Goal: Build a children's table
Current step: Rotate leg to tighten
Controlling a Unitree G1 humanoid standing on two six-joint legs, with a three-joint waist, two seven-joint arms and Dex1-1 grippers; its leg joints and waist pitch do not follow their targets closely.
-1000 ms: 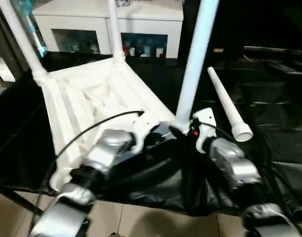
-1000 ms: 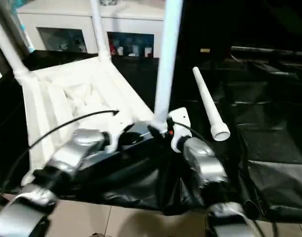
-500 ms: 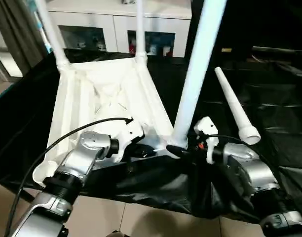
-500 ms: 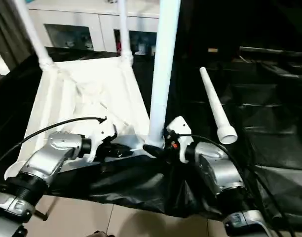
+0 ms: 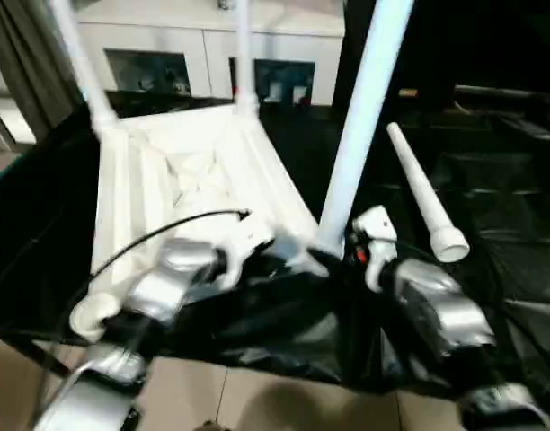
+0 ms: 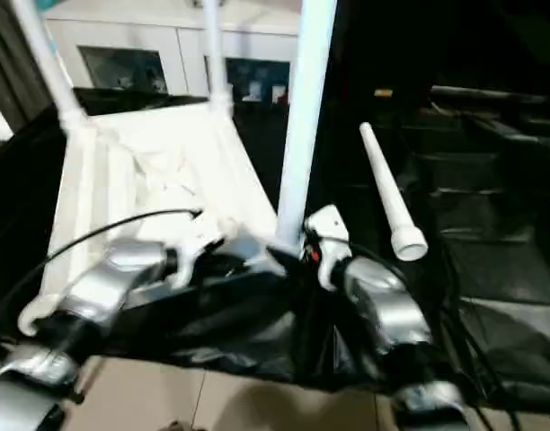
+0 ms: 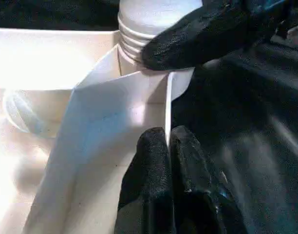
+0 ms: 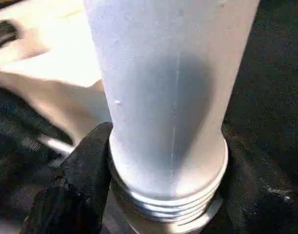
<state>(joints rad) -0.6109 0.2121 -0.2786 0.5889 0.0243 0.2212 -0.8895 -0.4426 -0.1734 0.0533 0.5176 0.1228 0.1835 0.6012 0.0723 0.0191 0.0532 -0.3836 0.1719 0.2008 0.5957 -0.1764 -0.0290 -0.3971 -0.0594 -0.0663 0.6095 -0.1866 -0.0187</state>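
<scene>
Children's table (image 5: pixel 190 171), all smooth white plastic, lies upside down on a black, creased sheet (image 5: pixel 491 269) covering the work table, its ribbed underside up. In the left eye view two slim round legs (image 5: pixel 82 67) rise from its far corner sockets and a thicker-looking near leg (image 5: pixel 356 135) stands in the near right socket. A fourth loose leg (image 5: pixel 421 193), a long taper ending in a flared, ringed end, lies on the sheet just to the right. A white cabinet (image 5: pixel 212 49) with glass fronts stands behind.

In the right eye view the silver forearms meet at the near leg's base; the picture is soft there, so contact is hard to judge.

In the left wrist view the left gripper (image 7: pixel 167 141) has its matte black fingers (image 7: pixel 149 165) pressed together on the thin upright rim of the tabletop, just beside the socket, where the leg's threaded rings show.

In the right wrist view the right gripper (image 8: pixel 163 195) stands at the leg's threaded base; one black finger (image 8: pixel 88 165) lies against the leg's side, and whether the pair actually grips it I cannot tell.
</scene>
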